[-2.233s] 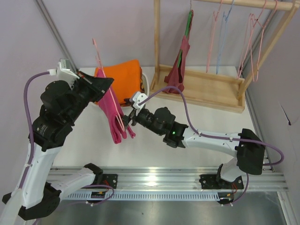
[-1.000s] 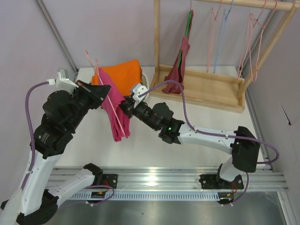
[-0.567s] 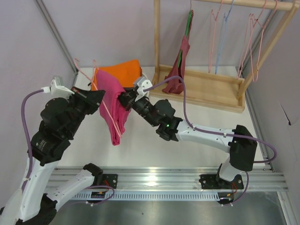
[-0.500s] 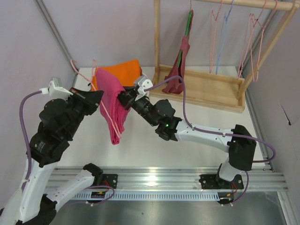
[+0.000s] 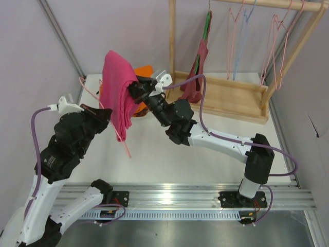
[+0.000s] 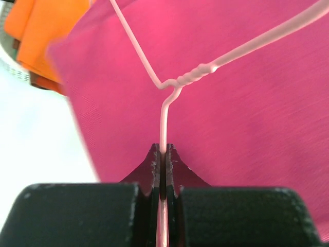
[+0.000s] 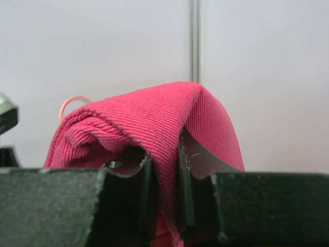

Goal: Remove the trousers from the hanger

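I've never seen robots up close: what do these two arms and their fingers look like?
The left arm and right arm match: white tubular links, bulky black joints, a purple cable looping along each. Their fingers are black, tapered wedges.

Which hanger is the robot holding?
The light-pink hanger pinched in the left gripper's jaws, against the trousers. The other hangers all hang on the wooden rack.
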Motion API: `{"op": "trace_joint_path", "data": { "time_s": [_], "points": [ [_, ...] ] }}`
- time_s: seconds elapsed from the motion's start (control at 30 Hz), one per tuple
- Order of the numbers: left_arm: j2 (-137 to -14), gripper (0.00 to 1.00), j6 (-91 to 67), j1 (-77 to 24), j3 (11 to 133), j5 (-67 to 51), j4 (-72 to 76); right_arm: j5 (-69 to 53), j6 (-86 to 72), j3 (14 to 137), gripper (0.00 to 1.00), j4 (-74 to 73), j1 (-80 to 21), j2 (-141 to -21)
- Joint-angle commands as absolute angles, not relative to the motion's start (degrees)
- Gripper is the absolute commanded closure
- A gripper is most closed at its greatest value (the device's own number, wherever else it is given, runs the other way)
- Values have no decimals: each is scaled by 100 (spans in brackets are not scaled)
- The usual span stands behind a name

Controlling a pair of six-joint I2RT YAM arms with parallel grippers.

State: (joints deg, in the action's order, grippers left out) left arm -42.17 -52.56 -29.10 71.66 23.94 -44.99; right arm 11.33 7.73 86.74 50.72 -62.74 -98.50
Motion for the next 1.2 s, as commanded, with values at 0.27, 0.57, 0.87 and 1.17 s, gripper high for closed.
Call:
{"op": "trace_joint_path", "data": {
  "time_s": [0.27, 0.57, 0.87, 1.17],
  "points": [
    [-3788, 100, -5405, -2883, 6706, 2830, -4816, 1002, 1353, 10352, 100, 6346, -5740, -10309],
    [-3411, 99, -5282, -2874, 6592, 3111, -4948, 300, 1829, 10784, 100, 6135, -5301, -10924],
    [-3217, 99, -5238, -2865, 6548, 3287, -5080, -325, 1775, 11557, 100, 5547, -4579, -11443],
    [-3313, 99, -5159, -2865, 6574, 3270, -5019, -281, 2092, 12698, 100, 5230, -4219, -12075]
  ]
}}
